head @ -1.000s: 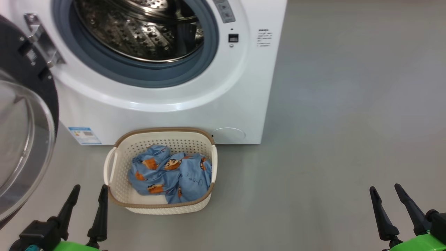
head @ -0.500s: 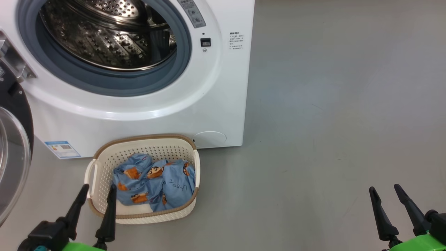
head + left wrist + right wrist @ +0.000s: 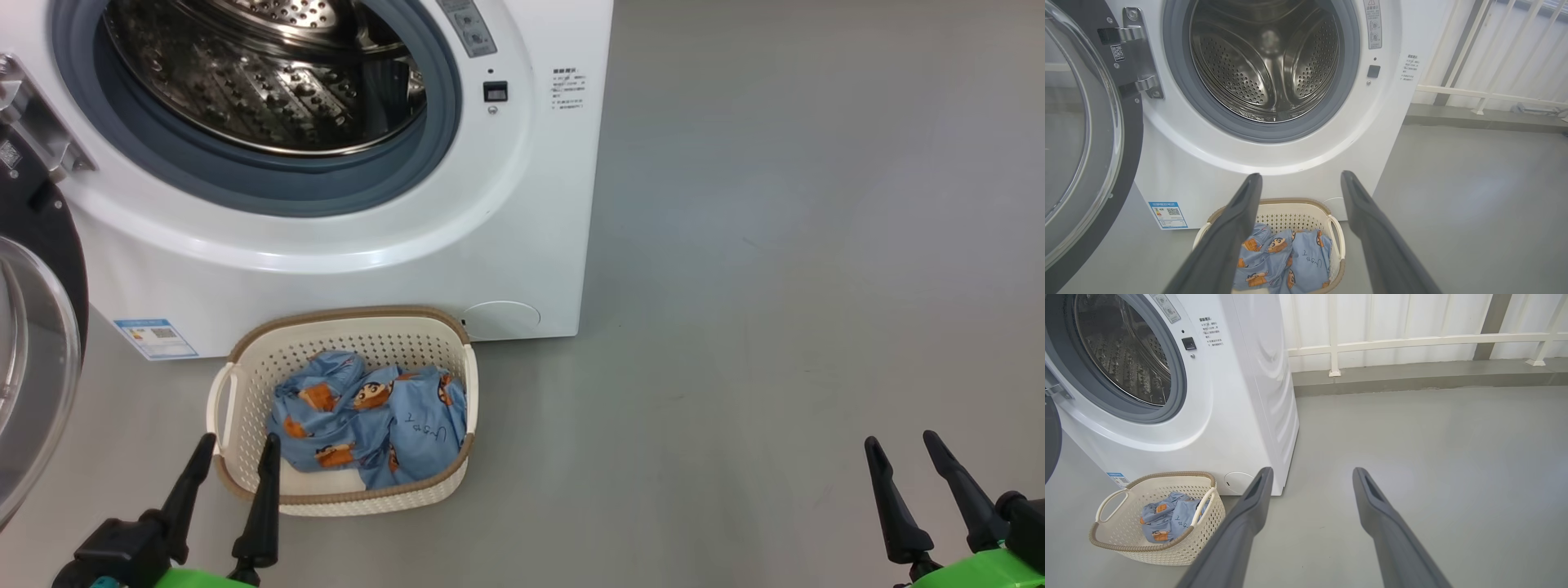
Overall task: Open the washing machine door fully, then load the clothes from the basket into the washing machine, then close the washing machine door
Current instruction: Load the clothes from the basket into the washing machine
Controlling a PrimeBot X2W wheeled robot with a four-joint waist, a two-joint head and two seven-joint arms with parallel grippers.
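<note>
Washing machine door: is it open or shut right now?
Open. The washing machine door stands out to the left on its hinge, leaving the steel drum fully exposed.

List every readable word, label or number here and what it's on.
No text reads clearly.
Small blue label sticker on the big white washing machine: QR code, print too small.
Black print block beside its opening: too small.
Grey warning strip: blurred.
Dark scrawl on the light blue cartoon-print clothes: illegible.
</note>
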